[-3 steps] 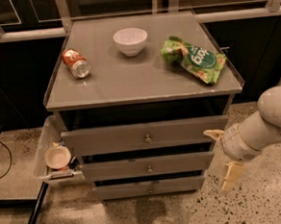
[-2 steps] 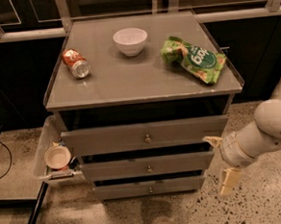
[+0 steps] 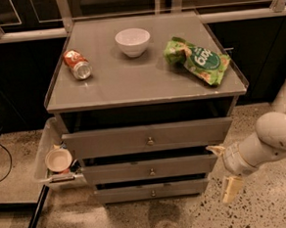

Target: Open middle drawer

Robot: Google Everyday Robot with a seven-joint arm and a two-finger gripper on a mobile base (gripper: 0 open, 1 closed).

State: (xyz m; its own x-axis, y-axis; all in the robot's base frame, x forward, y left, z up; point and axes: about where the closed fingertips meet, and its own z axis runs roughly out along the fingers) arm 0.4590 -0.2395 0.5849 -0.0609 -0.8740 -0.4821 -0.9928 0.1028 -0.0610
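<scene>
The middle drawer point(image 3: 149, 170) is the mid-sized grey front with a small round knob point(image 3: 152, 172), between the taller top front point(image 3: 147, 137) and the narrow bottom front point(image 3: 151, 190). A dark gap shows above it. My gripper point(image 3: 224, 170) is at the cabinet's lower right, just beside the middle drawer's right end. It is open and empty. The upper fingertip point(image 3: 215, 149) is near the drawer's top right corner, and the lower finger point(image 3: 231, 188) hangs down over the floor.
On the cabinet top point(image 3: 131, 82) lie a red soda can point(image 3: 77, 64), a white bowl point(image 3: 132, 41) and a green chip bag point(image 3: 198, 59). A white bin point(image 3: 46, 154) with a small bowl point(image 3: 58, 160) sits at the cabinet's left. The floor point(image 3: 267, 205) is speckled.
My arm has sunk a little lower at the cabinet's right side, and the gripper with it. The drawers have not visibly moved.
</scene>
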